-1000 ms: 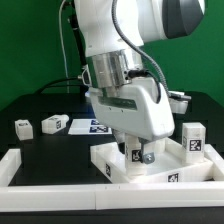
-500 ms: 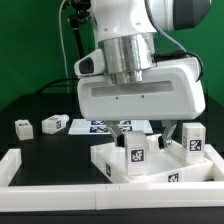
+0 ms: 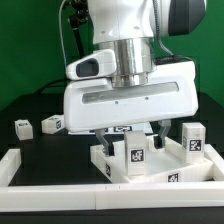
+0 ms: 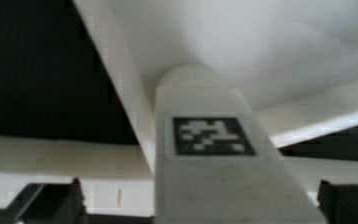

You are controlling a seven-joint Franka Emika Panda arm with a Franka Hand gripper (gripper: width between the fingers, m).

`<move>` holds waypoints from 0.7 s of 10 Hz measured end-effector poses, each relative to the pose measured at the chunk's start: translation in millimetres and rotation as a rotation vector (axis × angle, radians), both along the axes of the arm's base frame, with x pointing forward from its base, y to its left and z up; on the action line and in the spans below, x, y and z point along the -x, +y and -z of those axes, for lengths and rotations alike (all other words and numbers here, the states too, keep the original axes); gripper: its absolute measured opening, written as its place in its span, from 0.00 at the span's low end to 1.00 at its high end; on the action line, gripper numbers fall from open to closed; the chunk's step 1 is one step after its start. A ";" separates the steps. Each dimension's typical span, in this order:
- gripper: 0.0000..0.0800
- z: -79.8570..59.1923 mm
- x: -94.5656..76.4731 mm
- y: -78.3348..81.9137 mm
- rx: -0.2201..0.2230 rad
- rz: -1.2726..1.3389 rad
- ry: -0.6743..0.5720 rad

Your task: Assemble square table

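While your gripper (image 3: pixel 134 140) hangs over the square table's slab (image 3: pixel 150 172) in the exterior view, its jaws stand wide apart. A tagged leg (image 3: pixel 135 153) stands upright between them, clamped by neither. A second leg (image 3: pixel 192 140) stands just outside one jaw. In the wrist view, you see the tagged leg (image 4: pixel 208 130) rising between the spread fingertips (image 4: pixel 43 200), with the slab (image 4: pixel 282 50) behind it.
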State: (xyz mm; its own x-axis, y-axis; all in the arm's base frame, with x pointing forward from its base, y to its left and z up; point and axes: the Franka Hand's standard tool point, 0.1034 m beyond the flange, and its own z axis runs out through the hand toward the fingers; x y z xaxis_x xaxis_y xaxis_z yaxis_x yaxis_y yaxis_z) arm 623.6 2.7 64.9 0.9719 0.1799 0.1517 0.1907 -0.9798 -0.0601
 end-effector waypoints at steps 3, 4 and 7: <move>0.50 0.8 0.7 1.0 -0.012 0.075 0.009; 0.50 0.9 0.7 1.8 -0.026 0.163 0.017; 0.36 0.8 1.0 9.3 -0.070 0.487 0.048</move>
